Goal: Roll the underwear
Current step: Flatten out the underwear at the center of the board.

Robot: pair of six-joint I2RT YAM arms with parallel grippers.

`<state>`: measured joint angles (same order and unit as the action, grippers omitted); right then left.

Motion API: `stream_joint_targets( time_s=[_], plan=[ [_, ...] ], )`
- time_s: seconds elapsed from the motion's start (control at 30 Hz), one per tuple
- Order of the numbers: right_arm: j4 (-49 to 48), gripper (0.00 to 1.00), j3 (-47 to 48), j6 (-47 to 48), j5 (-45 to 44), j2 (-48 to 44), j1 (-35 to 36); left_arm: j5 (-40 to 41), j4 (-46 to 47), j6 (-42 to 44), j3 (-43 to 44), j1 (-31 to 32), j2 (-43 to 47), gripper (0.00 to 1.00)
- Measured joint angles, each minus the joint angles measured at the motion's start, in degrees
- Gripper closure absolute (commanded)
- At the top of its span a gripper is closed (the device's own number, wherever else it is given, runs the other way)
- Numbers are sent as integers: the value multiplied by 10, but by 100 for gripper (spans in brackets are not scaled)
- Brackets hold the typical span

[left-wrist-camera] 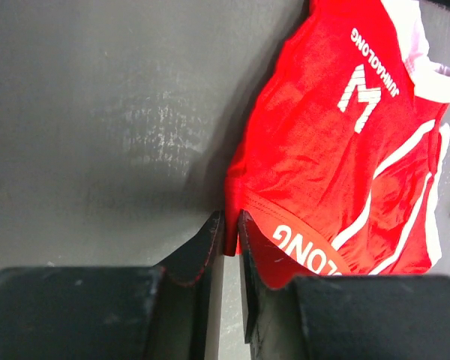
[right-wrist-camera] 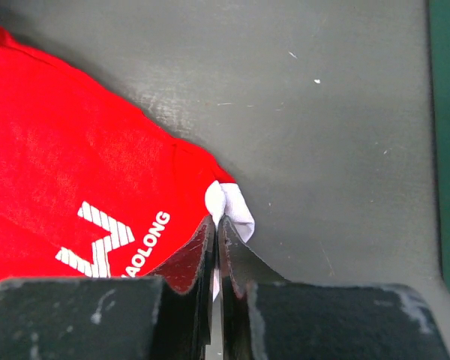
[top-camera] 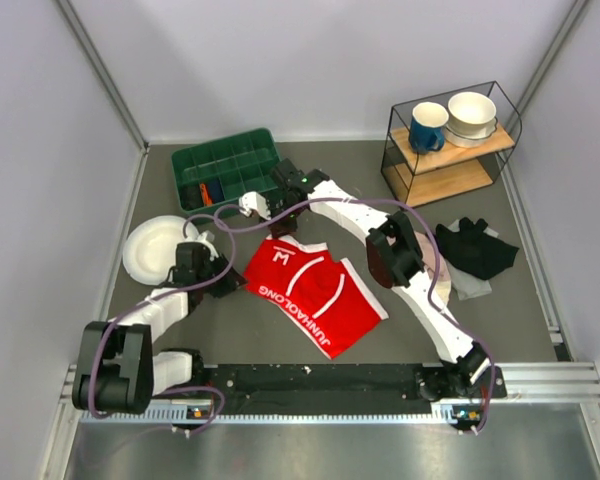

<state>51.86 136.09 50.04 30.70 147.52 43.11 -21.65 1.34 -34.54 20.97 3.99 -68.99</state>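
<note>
I hold the underwear (top-camera: 318,288), spread flat mid-table, with my left gripper (left-wrist-camera: 226,238) pinching its nine-o'clock edge and my right gripper (right-wrist-camera: 217,225) its eleven-o'clock corner (white trim).

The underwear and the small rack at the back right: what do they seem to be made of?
The underwear looks like thin, soft fabric with a matte finish: it wrinkles and lies limp, and its white lettering seems printed. The rack seems to have a thin black metal wire frame and two light brown boards, probably wood; solid or veneer cannot be told.
</note>
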Motion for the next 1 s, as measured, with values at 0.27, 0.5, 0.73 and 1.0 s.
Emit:
stream_joint_targets(
  time_s=[0.27, 0.5, 0.73, 1.0],
  plan=[
    [-5, 100, 0, -34, 24, -5, -10, -4, -54, 21, 44, 0, 20, 100],
    [-18, 100, -23, -72, 59, -68, -57, -31, -108, 57, 140, 0, 24, 100],
    [-34, 100, -125, -98, 119, -203, -103, -103, -140, 87, 207, 3, 18, 100],
    [-47, 100, -347, -79, 162, -360, -110, -157, -190, 115, 230, 73, 5, 100]
  ],
)
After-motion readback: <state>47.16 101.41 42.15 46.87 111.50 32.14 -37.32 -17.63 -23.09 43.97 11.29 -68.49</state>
